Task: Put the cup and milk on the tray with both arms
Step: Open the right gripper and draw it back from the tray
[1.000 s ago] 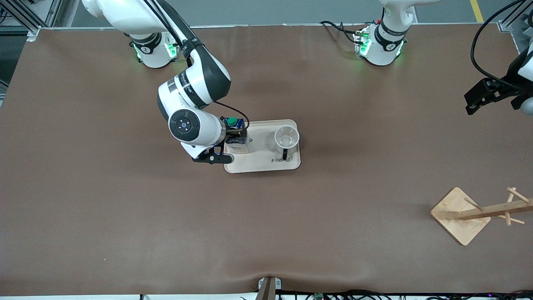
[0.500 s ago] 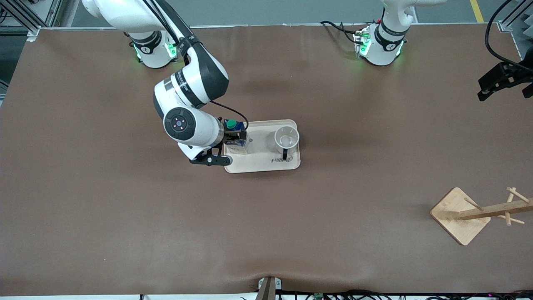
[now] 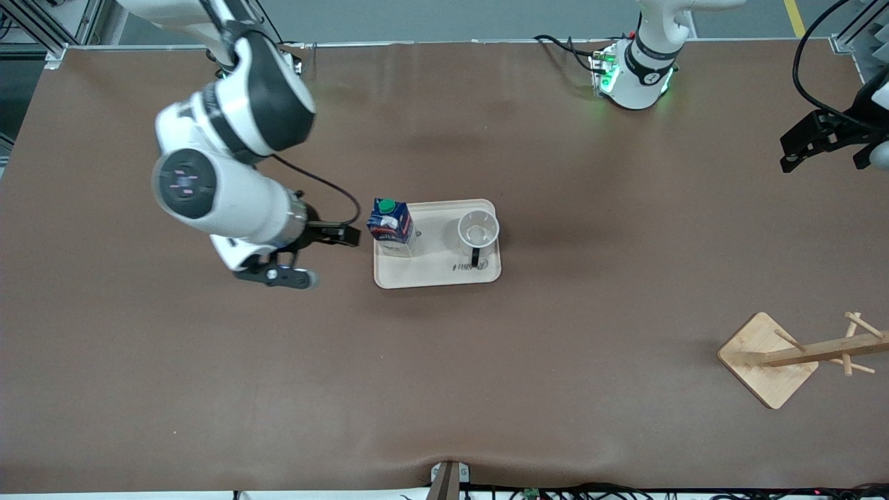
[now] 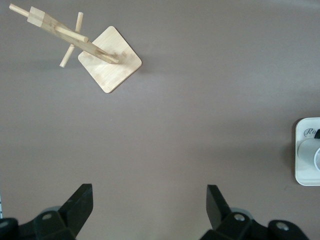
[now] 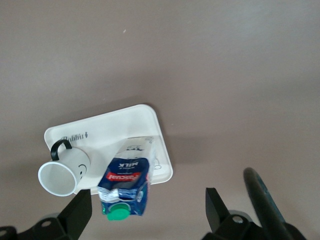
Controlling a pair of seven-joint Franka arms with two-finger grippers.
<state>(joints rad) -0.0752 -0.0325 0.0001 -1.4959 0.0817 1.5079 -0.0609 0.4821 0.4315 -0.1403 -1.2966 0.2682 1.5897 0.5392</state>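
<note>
The cream tray (image 3: 437, 274) lies mid-table. The milk (image 3: 390, 223), a dark blue carton with a green cap, stands on the tray at the right arm's end. The white cup (image 3: 478, 230) stands on the tray's other end, with its black handle toward the front camera. My right gripper (image 3: 347, 236) is open and empty over the table beside the tray, apart from the milk. The right wrist view shows the milk (image 5: 125, 182), cup (image 5: 62, 172) and tray (image 5: 115, 127) ahead of that gripper (image 5: 148, 204). My left gripper (image 3: 795, 153) is open and empty, waiting over the table's edge at the left arm's end; the left wrist view shows it (image 4: 149, 199) over bare table.
A wooden peg stand on a square base (image 3: 767, 360) sits near the front camera at the left arm's end; it also shows in the left wrist view (image 4: 110, 60). The tray's edge (image 4: 301, 175) shows there too. Brown table surface surrounds the tray.
My right gripper has let go of the milk and drawn back from the tray toward the right arm's end. The milk stays standing on the tray. The left gripper shifted slightly.
</note>
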